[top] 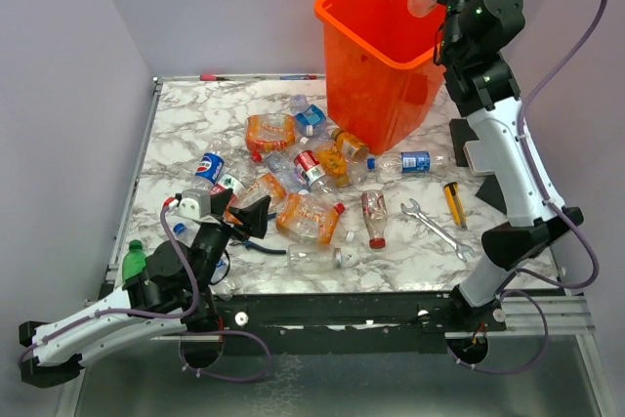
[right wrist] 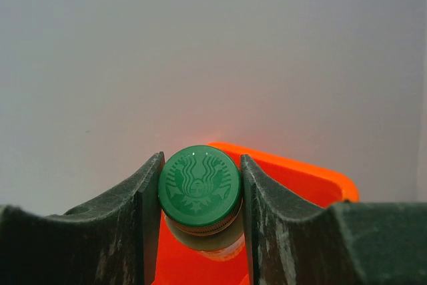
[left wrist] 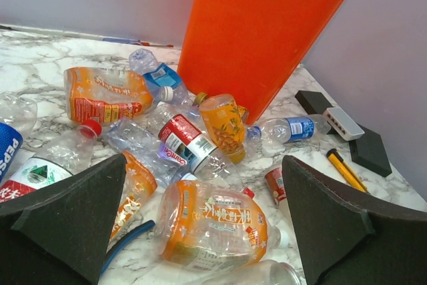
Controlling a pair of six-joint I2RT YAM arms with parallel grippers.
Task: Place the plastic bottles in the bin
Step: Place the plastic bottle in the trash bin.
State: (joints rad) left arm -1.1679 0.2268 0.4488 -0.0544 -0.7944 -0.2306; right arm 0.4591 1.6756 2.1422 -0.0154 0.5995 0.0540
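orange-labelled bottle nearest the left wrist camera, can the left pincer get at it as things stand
Probably yes: the left pincer stands wide open, and the orange-labelled bottle lies uncovered just ahead of it.

I see a small clear plastic bottle [right wrist: 200, 188], green round cap towards me, pinched between my right jaws, both touching it. The bright-orange plastic bin [right wrist: 303, 175] sits beyond and below them.

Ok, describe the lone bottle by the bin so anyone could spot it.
Find the tall orange bin at the table's far side. By its near right corner lies a clear bottle. Its blue label and place right of the heap set it apart.
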